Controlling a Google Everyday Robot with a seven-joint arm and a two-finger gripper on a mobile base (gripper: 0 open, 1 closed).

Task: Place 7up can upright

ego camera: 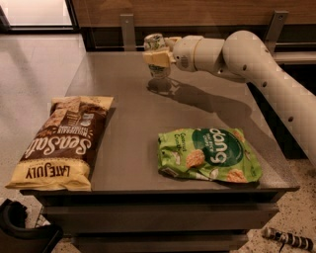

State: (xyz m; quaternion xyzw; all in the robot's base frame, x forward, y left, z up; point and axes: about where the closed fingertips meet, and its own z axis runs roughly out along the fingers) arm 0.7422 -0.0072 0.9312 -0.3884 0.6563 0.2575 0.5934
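My gripper (157, 58), clasped on the 7up can (154, 42), hangs over the far end of a grey bench (128, 123). Behind the gripper runs a brown wood-panelled wall (207, 10) with two grey metal uprights (128, 29) in front. Left of the gripper, pale speckled floor (34, 74) stretches to a bright, dark-framed window (37, 11). Light reflects softly off the floor.

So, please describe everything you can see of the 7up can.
The 7up can is a small silvery metal cylinder with green markings, held nearly upright, top tilted slightly left. The claw grips its middle from the right, at the far side of the grey table. Whether its base touches the table I cannot tell.
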